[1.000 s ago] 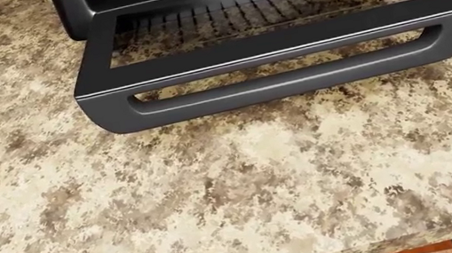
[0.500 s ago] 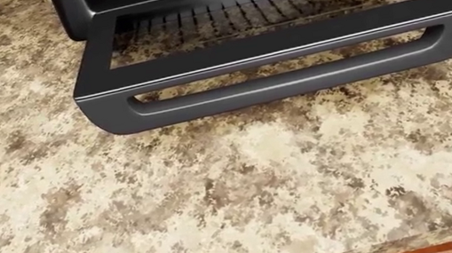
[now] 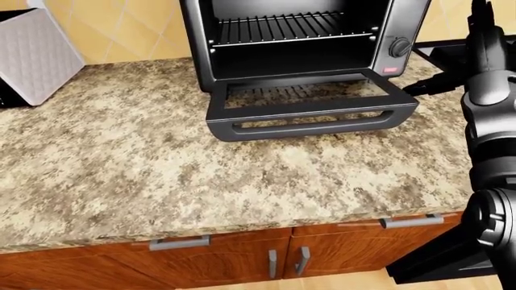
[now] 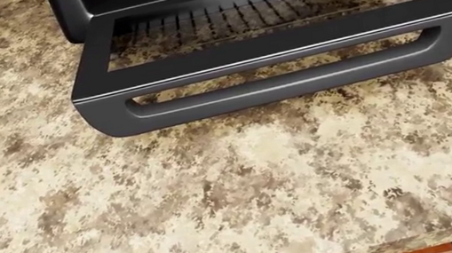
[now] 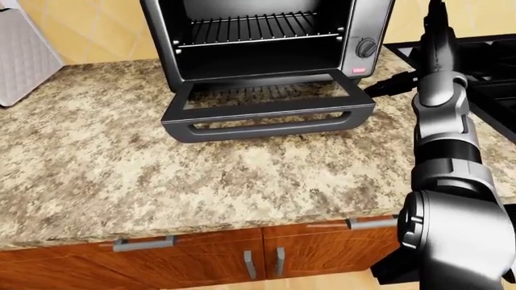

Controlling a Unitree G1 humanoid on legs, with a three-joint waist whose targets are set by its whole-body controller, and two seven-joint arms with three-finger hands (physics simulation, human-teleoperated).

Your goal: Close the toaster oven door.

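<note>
Granite counter, bearing toaster oven at upper centre. Toaster oven door fully lowered, flat, handle bar nearest. Right hand just beside door's right edge, apparently apart; finger posture indiscernible. Best approached beneath handle, lifting upward and inward.

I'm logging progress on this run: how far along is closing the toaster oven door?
Nothing looks done: the door lies folded flat on the counter, with the rack exposed. In hand: the right robot hand is beside the door's right edge, not gripping. Left: get under the handle and swing it shut.
</note>
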